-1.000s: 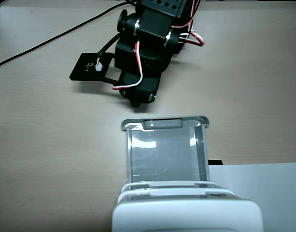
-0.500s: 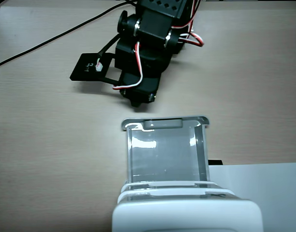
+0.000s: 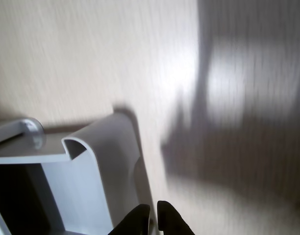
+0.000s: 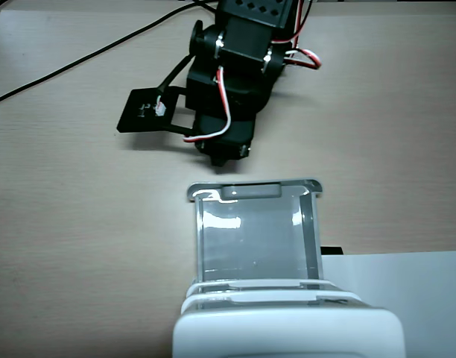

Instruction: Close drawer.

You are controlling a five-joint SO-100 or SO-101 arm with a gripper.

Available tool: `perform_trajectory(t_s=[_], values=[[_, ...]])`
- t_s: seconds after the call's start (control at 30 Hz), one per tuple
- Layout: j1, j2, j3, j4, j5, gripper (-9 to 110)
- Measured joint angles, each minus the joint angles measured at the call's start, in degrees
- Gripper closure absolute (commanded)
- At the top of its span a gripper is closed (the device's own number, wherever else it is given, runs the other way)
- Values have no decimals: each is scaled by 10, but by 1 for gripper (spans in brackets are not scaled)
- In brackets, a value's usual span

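The drawer [image 4: 250, 239] is a clear plastic tray with a pale grey rim. It stands pulled far out of the white cabinet [image 4: 287, 332] at the bottom of the fixed view. Its front tab handle [image 4: 249, 191] faces the arm. My gripper [image 4: 223, 158] points at the drawer front, a little left of the tab and just short of it. In the wrist view the black fingertips [image 3: 140, 218] are close together and empty beside the drawer's curled front edge [image 3: 108, 147]. My gripper [image 3: 153, 219] sits at the bottom edge of that view.
The table [image 4: 64, 224] is pale wood. Black cables [image 4: 79, 56] run across the top left. A flat black plate [image 4: 147, 112] juts left from the arm. A white sheet [image 4: 414, 291] lies right of the cabinet.
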Motion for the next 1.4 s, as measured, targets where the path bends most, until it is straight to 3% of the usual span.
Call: perform_trajectory(t_s=[0.47, 1.13, 1.4], values=[[-40, -25, 31, -33, -1, 101], [-120, -192, 47, -179, -11, 101], [-130, -349, -97, -241, 41, 101]])
